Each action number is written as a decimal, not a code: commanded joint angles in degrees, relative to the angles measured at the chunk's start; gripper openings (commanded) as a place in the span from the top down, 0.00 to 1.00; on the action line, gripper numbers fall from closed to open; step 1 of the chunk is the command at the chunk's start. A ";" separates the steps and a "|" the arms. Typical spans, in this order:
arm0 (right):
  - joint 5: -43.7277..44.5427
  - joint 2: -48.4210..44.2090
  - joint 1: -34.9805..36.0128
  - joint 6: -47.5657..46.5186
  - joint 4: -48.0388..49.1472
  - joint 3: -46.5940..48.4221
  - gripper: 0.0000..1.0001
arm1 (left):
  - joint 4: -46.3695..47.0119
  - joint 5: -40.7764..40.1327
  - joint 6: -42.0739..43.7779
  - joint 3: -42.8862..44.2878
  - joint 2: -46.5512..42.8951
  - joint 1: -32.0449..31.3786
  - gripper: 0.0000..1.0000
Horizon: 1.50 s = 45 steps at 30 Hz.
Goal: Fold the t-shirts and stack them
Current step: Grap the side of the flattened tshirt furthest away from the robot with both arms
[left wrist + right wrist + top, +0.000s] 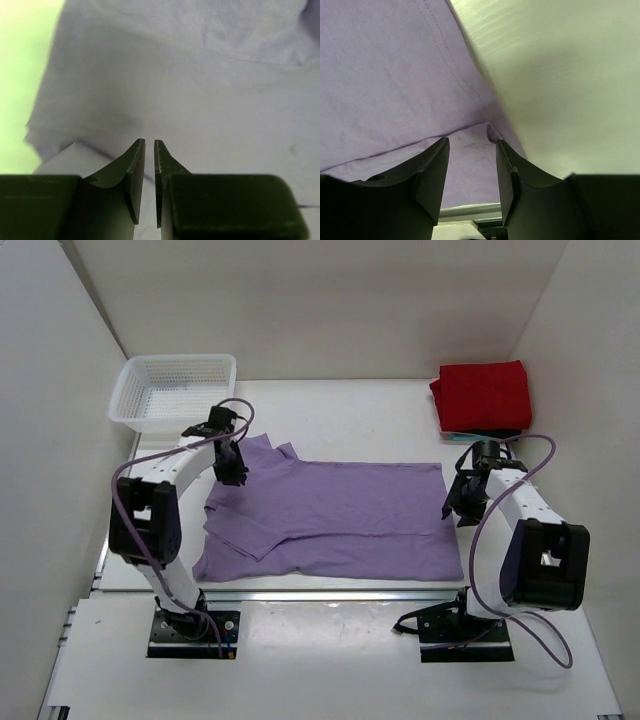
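Note:
The lavender t-shirt (340, 515) lies spread across the middle of the table, with one long side folded in over itself. It fills the left wrist view (175, 75) and shows in the right wrist view (385, 75). The red t-shirt (483, 395) lies folded at the back right. My left gripper (232, 465) (149, 141) hovers over the lavender shirt's upper left part near the collar. Its jaws are closed to a thin slit with nothing between them. My right gripper (458, 502) (472, 140) is open and empty, with its jaws on either side of the shirt's right edge.
A white mesh basket (172, 390) stands at the back left, just behind the left arm. White walls enclose the table (350, 410) on three sides. A thin dark teal edge (490, 434) shows under the red shirt. Bare tabletop (560, 75) lies right of the shirt's edge.

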 commanded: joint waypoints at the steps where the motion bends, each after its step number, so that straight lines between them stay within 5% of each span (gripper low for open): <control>1: -0.42 0.24 1.73 -0.39 1.81 -0.96 0.60 | 3.42 0.94 0.90 2.14 4.53 -1.78 0.75; 13: -0.33 4.99 2.61 -2.41 1.20 -2.02 0.59 | 6.69 3.76 0.02 8.11 14.47 -3.10 0.76; 16: -0.34 6.04 3.49 -1.98 0.94 -2.37 0.65 | 6.60 3.76 0.72 8.73 15.27 -2.57 0.76; 23: -1.30 5.87 3.58 -1.53 -1.61 -1.67 1.00 | 6.07 3.41 0.82 8.21 16.15 -0.82 0.78; 45: 2.04 3.67 -1.26 -1.71 -5.39 -1.58 0.99 | 5.63 2.18 2.65 6.27 13.25 3.67 0.77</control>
